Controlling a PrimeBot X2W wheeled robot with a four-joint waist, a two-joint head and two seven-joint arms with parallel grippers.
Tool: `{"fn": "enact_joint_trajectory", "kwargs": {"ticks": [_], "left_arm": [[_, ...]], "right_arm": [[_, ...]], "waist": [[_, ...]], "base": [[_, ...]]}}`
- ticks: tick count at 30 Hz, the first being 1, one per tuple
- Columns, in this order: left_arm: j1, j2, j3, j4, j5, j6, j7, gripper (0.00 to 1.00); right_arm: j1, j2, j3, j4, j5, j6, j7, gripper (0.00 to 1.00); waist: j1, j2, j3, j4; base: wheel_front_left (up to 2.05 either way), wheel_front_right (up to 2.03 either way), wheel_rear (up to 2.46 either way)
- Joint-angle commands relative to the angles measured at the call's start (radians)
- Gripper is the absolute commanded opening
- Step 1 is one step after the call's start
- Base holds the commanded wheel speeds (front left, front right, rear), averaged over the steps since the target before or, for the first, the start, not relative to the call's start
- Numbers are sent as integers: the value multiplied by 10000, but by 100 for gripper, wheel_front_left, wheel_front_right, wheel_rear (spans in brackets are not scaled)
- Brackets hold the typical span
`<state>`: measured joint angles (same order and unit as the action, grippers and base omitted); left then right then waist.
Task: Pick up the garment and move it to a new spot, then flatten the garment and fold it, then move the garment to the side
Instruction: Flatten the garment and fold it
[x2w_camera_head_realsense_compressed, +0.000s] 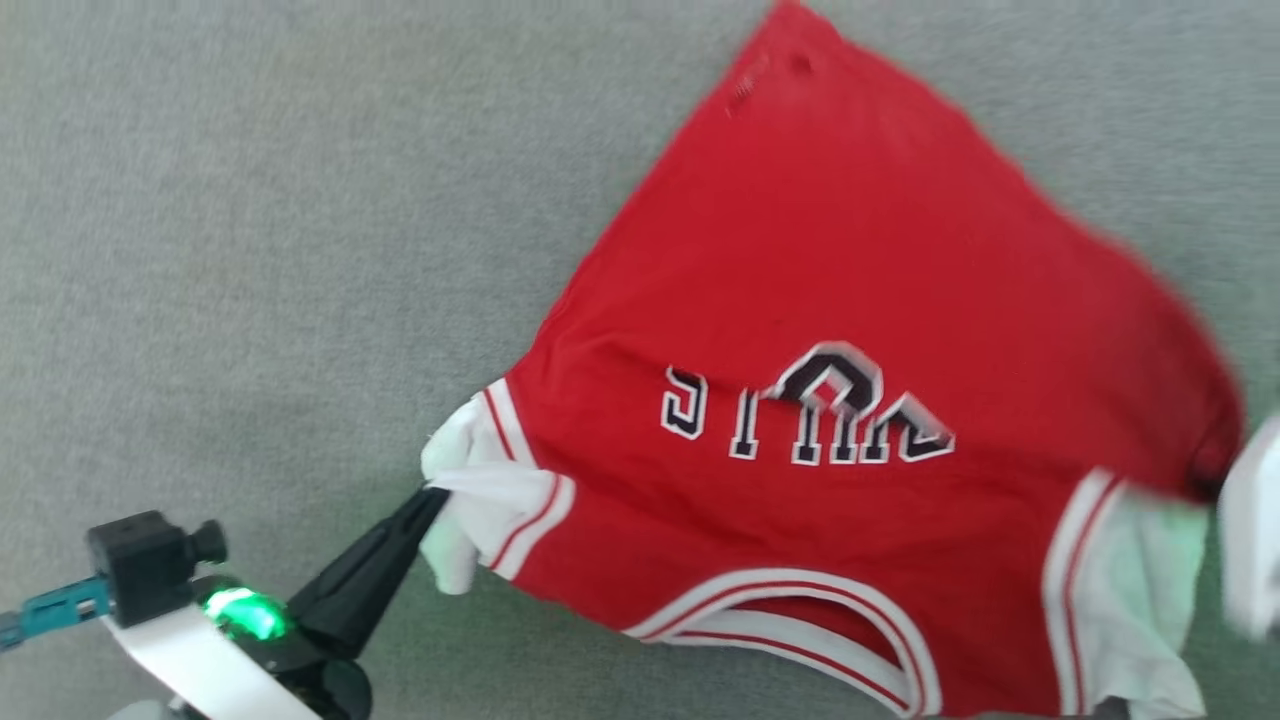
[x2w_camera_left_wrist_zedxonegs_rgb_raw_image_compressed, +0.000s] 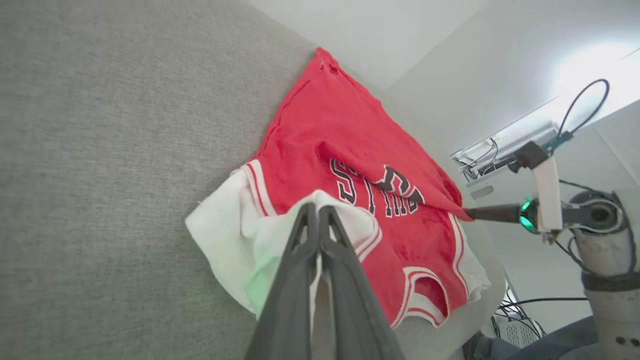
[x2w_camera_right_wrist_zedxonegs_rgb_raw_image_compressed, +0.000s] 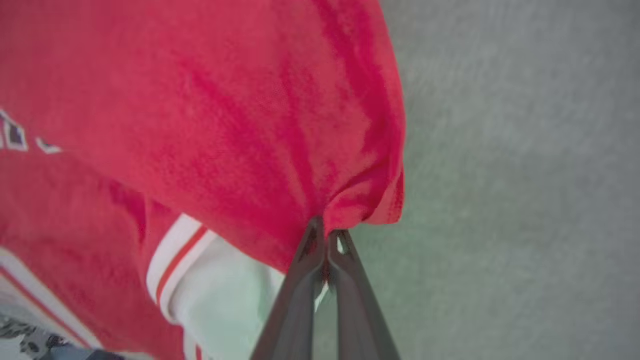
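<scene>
One garment (x2w_camera_head_realsense_compressed: 850, 250), red, lettering up, spread on grey tabletop (x2w_camera_head_realsense_compressed: 200, 200). Left hand (x2w_camera_head_realsense_compressed: 432, 495) clamped on white sleeve (x2w_camera_head_realsense_compressed: 470, 470) at garment's near-left corner. Right hand (x2w_camera_right_wrist_zedxonegs_rgb_raw_image_compressed: 325, 227) pinched together on red fabric at opposite edge, cloth tented toward it.

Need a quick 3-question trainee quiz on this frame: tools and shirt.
1. True or false: the left tool is shut on the white sleeve of the shirt.
2. The right tool pinches: A) red fabric, B) the lettering, C) nothing.
3. Fill in: the shirt lies on a ___ surface.
Key: 1 true; 2 A; 3 grey.
</scene>
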<state>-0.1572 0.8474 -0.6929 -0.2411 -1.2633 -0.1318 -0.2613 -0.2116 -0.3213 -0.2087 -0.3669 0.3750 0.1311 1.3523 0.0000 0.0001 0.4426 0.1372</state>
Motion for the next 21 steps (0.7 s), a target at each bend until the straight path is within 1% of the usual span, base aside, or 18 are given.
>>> {"fn": "enact_joint_trajectory", "kwargs": {"ticks": [1,3,4,7,11,13,16,19,20,21], "left_arm": [[167,-11,141,78,-122,25,-51,0],[380,-87,496,268,-123,25,-51,0],[656,-157,752,412,-78,25,-49,0],[959,-262,1125,547,-118,25,-51,0],[1225,-275,1210,661,26,25,-51,0],[1266,-245,1194,764,128,25,-51,0],[1276,-350,1255,753,88,25,-51,0],[1257,-397,1183,748,164,25,-51,0],[1255,-401,1138,734,184,25,-51,0],[1254,-383,1106,736,215,25,-51,0]], "right_arm": [[432,167,-6,-278,144,-7,67,0],[1450,363,32,-783,356,-7,208,0],[2333,510,143,-1194,435,-7,292,0],[3378,738,349,-1620,562,-7,197,0],[4525,1067,627,-1924,630,-8,16,0],[5027,1218,856,-1929,713,-8,-59,0],[5476,1422,1262,-1564,854,-8,-329,0],[5394,1490,1545,-1283,753,-8,-918,0],[5253,1418,1640,-1317,681,-6,-1207,0],[5072,1363,1658,-1408,634,-6,-1544,62]], "waist": [[0,-1,-304,-288],[0,-1,-511,-473],[0,-1,-705,-629],[0,-1,-921,-807],[0,-1,-1061,-910],[0,-1,-1103,-920],[0,-1,-1123,-916],[0,-1,-1118,-896],[0,-1,-1122,-891],[0,-1,-1123,-884]], "base": [[0,0,0],[0,0,0],[0,0,0],[0,0,0],[0,0,0],[0,0,0],[0,0,0],[0,0,0],[0,0,0],[0,0,0]]}}
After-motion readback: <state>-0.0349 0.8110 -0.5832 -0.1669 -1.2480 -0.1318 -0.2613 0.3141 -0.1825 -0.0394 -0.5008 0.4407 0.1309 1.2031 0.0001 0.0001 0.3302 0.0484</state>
